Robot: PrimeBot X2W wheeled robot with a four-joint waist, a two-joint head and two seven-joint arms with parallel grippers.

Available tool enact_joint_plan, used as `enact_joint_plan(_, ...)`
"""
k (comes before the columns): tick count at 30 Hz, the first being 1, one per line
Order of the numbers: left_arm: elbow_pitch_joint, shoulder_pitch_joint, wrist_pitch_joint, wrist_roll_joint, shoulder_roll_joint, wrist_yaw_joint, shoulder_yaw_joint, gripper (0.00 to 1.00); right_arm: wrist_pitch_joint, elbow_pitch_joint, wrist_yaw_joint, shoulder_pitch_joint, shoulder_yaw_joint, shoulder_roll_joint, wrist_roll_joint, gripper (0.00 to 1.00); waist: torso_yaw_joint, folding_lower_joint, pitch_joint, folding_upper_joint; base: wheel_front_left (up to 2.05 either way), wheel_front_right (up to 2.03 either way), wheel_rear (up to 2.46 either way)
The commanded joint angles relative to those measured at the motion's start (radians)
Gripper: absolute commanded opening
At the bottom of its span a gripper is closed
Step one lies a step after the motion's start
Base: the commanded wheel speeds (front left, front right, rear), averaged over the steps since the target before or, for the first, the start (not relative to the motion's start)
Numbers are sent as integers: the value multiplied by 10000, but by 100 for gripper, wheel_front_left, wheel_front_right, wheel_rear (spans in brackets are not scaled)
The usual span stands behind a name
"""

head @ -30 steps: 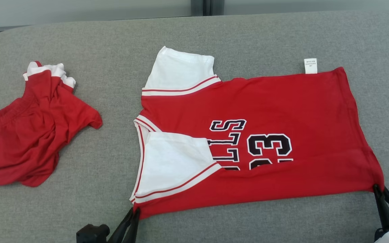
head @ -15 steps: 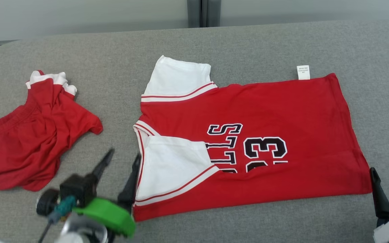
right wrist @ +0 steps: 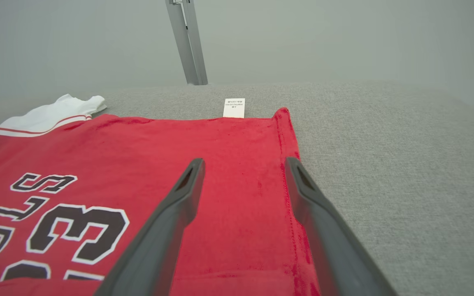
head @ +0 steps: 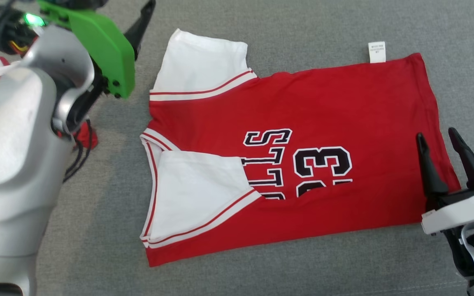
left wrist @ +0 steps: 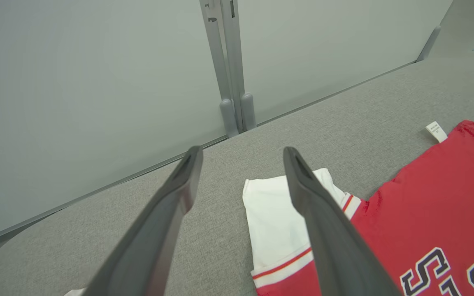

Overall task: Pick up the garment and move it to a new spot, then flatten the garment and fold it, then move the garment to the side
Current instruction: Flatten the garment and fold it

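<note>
Head view: garment (head: 323, 123) spread flat mid-table (head: 261, 279), near edge folded over; soft, light, limp. Right gripper (head: 436, 133) wide, empty, over hem.
Left wrist view: left gripper (left wrist: 242, 151) wide, empty, above far sleeve (left wrist: 274, 222).
Right wrist view: pinch hem corners, both layers.

The left tool (left wrist: 242, 152) and right tool (right wrist: 244, 161) both hover, jaws spread wide, holding nothing.

Open grey surface (head: 463, 45) right of jersey (head: 303, 107); wall panel (left wrist: 76, 82) behind
</note>
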Motion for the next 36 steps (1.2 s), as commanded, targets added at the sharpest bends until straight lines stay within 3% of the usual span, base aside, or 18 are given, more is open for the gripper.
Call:
enact_joint_plan(1,399,-545,320,-121,154,-46,-128,100,-27,-86,-10,-297,108,48,-81,100,-739,0,1046,-1,0,0,0)
enact_joint_plan(7,1642,-2126,1265,-832,778,-60,-1291,100,-27,-157,-10,-1034,354,402,-62,100,-1493,0,1867,-1,0,0,0)
enact_joint_plan(11,2388,-2659,1289,-1109,1192,-63,-1660,100,-27,-388,-10,-1223,410,680,8,100,-1901,0,2208,-1,0,0,0)
enact_joint_plan(27,3708,-3260,1223,-1596,1983,-66,-2761,100,-27,-590,-10,-1157,191,1005,-21,100,-2285,0,2662,-1,0,0,0)
enact_joint_plan(30,3895,-3316,1216,-1621,2032,-65,-2862,53,-27,-559,-10,-1203,231,1007,-30,100,-2316,0,2655,-1,0,0,0)
enact_joint_plan(36,4194,-3419,1521,-1795,2117,-54,-3026,31,-27,-489,-10,-1240,194,981,-42,100,-2343,0,2614,-1,0,0,0)
